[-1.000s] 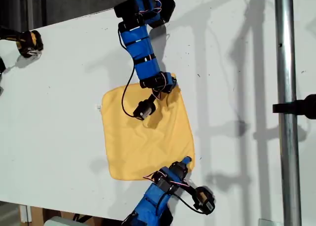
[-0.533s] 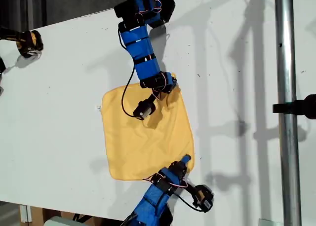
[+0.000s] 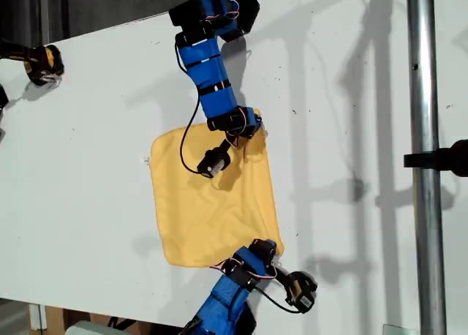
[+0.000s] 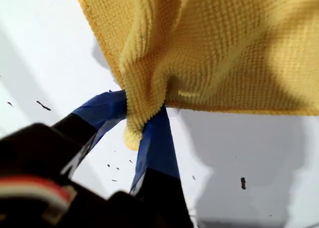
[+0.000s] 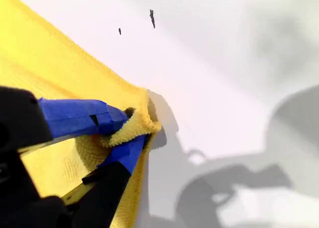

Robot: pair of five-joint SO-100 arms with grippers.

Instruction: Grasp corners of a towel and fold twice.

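Note:
The yellow-orange towel [image 3: 212, 211] lies mostly flat on the white table [image 3: 88, 167]. In the exterior view, my first gripper [image 3: 265, 246] reaches in from the bottom edge and is shut on the towel's lower right corner. The first wrist view shows that corner [image 4: 133, 131] bunched between the blue-taped fingers [image 4: 157, 138], with the towel [image 4: 214, 49] lifted beyond. My second gripper [image 3: 252, 123] comes down from the exterior view's top and is shut on the upper right corner. In the second wrist view this corner [image 5: 137, 123] is pinched in my second gripper [image 5: 127, 126], beside the towel [image 5: 40, 73].
A metal pole [image 3: 424, 167] with a black clamp [image 3: 439, 158] runs down the exterior view's right side. A black and yellow device [image 3: 40, 63] sits at the table's upper left in that view. The table's front edge lies close behind the first arm's base.
My first gripper has shifted slightly to the exterior view's left, drawing the lower right corner and the towel's right edge inward. The second arm has barely moved.

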